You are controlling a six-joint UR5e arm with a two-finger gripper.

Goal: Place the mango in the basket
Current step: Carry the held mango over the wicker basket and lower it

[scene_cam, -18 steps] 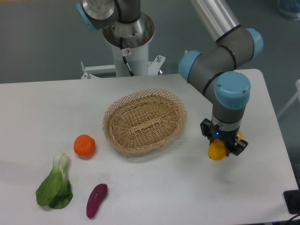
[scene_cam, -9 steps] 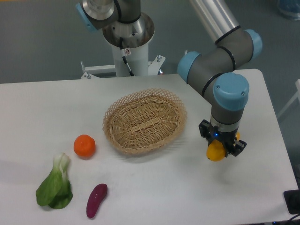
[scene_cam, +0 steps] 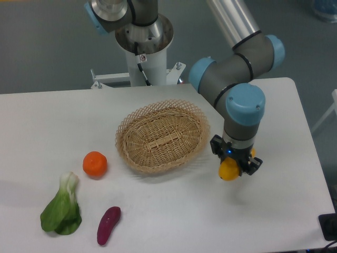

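Mango [scene_cam: 228, 171] hangs clamped in my gripper [scene_cam: 233, 167], lifted off the table [scene_cam: 31, 121] just right of the basket [scene_cam: 162, 135] and not yet over its rim. Left to right lie bok choy [scene_cam: 61, 207], tangerine [scene_cam: 95, 163], purple yam [scene_cam: 108, 224], basket, then the held fruit. I judge the risk is clipping the lattice rim if I carry low; open tabletop surrounds the basket.

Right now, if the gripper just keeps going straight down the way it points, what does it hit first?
Most likely bare table. The gripper points down, shut on the mango, right of the basket. Nothing shows under it, though from this one view its height is unclear.
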